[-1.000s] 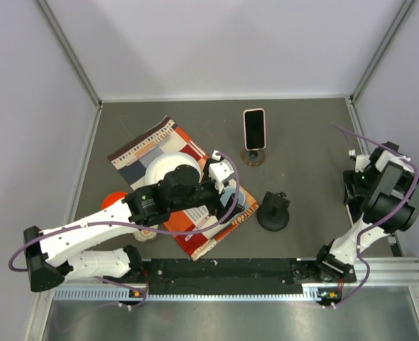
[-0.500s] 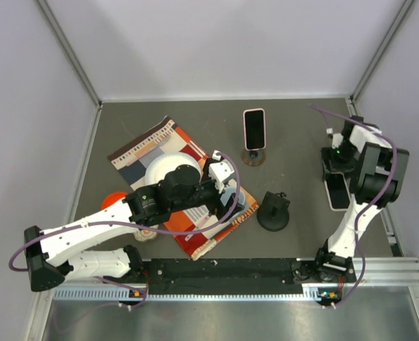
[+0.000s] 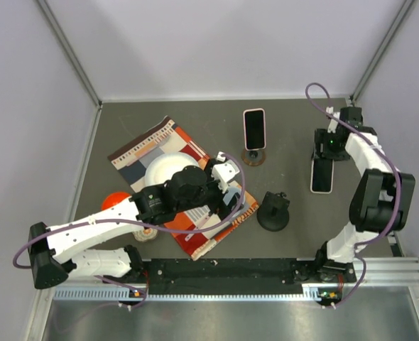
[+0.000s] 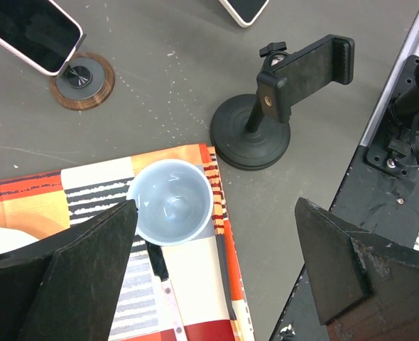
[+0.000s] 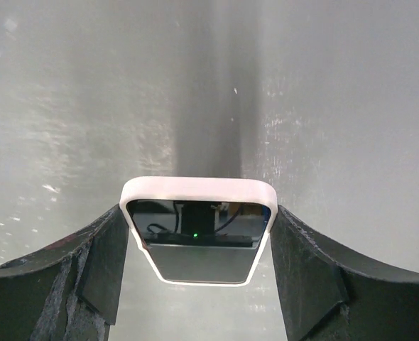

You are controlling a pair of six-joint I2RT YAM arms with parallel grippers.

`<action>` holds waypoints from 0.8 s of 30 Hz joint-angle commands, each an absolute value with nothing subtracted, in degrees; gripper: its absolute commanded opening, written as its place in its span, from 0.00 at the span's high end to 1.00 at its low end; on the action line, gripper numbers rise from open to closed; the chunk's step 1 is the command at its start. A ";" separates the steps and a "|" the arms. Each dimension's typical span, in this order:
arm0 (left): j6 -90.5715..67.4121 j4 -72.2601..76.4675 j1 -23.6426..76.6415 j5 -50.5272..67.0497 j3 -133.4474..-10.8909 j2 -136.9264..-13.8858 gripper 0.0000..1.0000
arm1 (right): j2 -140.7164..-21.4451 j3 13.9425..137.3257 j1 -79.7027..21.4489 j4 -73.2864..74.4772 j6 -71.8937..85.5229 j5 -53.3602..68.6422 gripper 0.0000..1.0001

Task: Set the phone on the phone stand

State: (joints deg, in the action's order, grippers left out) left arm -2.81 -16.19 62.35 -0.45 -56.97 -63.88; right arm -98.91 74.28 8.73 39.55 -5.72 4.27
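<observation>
A phone in a pale pink case (image 3: 322,176) hangs at the right side of the table, screen up, with my right gripper (image 3: 328,148) shut on its long edges. In the right wrist view the phone (image 5: 199,238) fills the gap between both fingers (image 5: 103,263), above bare grey table. The black phone stand (image 3: 273,211) stands empty near the middle, left of the held phone, and also shows in the left wrist view (image 4: 280,106). My left gripper (image 3: 227,186) hovers open over the patterned cloth, nothing between its fingers (image 4: 89,263).
A second phone (image 3: 253,128) leans on a round wooden stand (image 3: 253,157) at the back. The striped cloth (image 3: 184,234) carries a white bowl (image 3: 168,169), a pale blue cup (image 4: 172,202) and a knife (image 4: 160,266). An orange object (image 3: 111,201) lies to the left.
My right arm has swung from the far right edge inward and toward the back, carrying the phone left with it. The left gripper has shifted slightly right, still open.
</observation>
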 commanded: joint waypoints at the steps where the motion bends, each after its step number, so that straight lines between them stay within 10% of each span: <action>1: -2.11 -12.48 62.49 -2.28 -56.34 -63.46 0.03 | -87.92 67.18 7.48 25.42 -0.70 7.03 1.00; 15: -3.86 -13.96 61.52 -0.88 -61.78 -66.27 0.03 | -101.94 72.94 6.77 30.23 -2.02 5.54 1.00; 24: -5.71 -16.97 61.44 2.72 -70.49 -69.70 0.04 | -117.24 90.87 6.15 43.94 -2.73 4.58 0.66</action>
State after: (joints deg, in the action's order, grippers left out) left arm -4.64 -18.22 61.56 0.12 -66.98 -69.82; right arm -115.15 84.95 7.16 39.11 -2.15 5.93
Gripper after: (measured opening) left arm 0.961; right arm 0.697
